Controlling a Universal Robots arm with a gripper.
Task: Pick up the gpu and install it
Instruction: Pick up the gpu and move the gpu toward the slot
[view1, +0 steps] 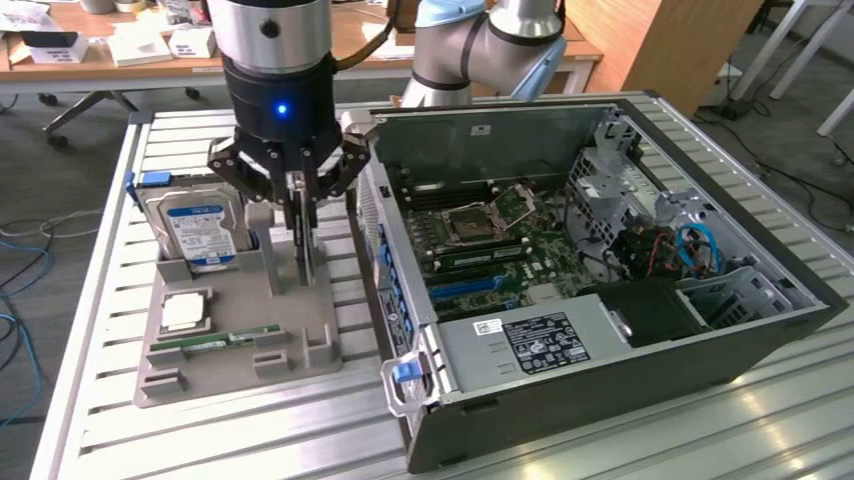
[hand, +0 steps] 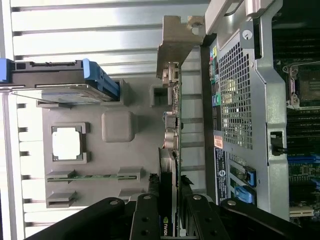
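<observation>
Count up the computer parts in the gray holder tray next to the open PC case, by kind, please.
hard drive: 1
CPU: 1
RAM stick: 1
gpu, upright, gripped by the end effector: 1
Total: 4

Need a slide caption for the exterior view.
Hand closed on the gpu standing in the gray parts tray, beside the open computer case.

a slatted metal table (view1: 240, 440) carries a grey parts holder (view1: 200, 372) beside an open computer case (view1: 641, 392).
</observation>
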